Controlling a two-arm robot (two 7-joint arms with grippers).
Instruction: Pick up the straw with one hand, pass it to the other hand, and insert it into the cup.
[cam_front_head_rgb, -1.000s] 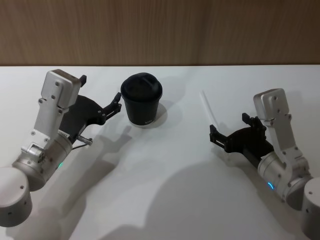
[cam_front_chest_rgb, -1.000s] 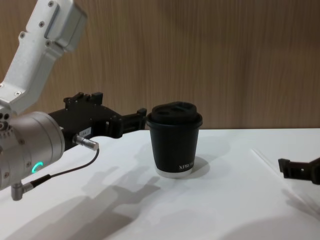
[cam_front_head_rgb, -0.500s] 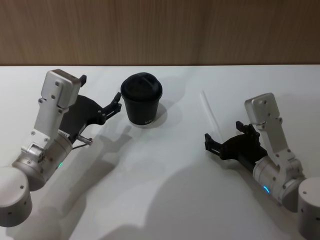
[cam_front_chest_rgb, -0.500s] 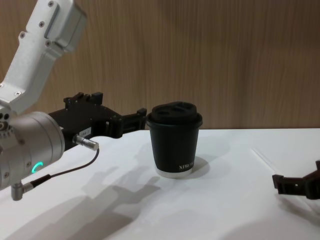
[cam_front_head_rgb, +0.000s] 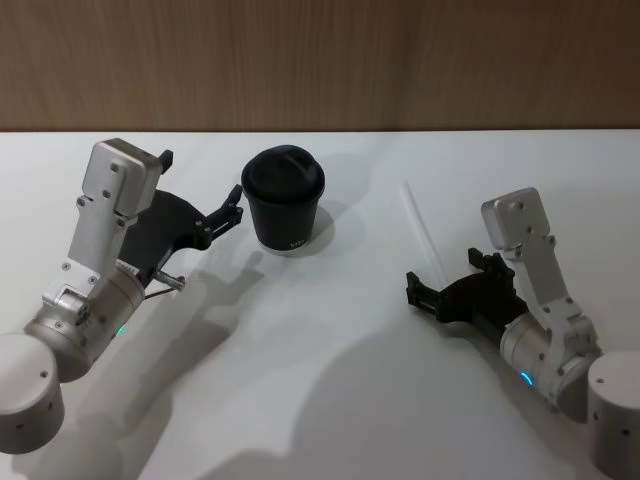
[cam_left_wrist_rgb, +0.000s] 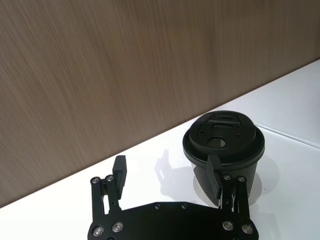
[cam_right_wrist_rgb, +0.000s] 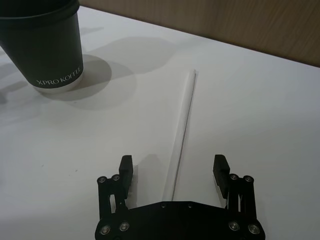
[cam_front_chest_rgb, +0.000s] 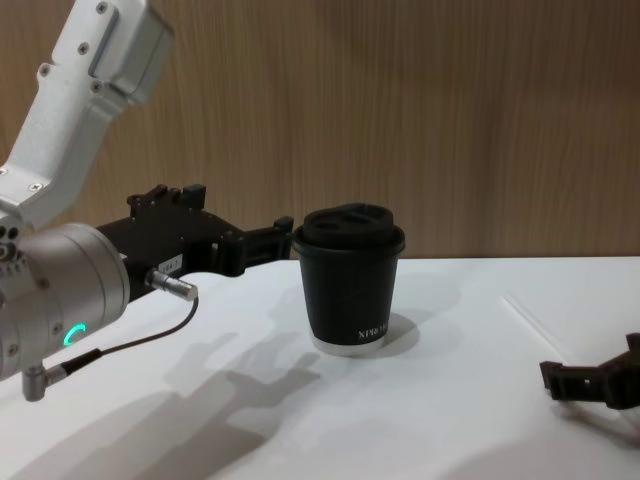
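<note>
The black right gripper (cam_right_wrist_rgb: 173, 167) is spreading wide around one end of the thin white plastic straw (cam_right_wrist_rgb: 183, 117). The black left gripper (cam_left_wrist_rgb: 166, 170), equally wide, is hanging beside the lidded black paper cup (cam_left_wrist_rgb: 224, 150).

White table (cam_front_head_rgb: 330, 400), wood-panelled wall (cam_front_head_rgb: 320, 60)

Near end of thin white plastic straw (cam_right_wrist_rgb: 184, 110) hidden behind black two-pronged right gripper (cam_right_wrist_rgb: 173, 165); top of black lidded paper cup (cam_right_wrist_rgb: 47, 45) cut off at right wrist view's edge.
</note>
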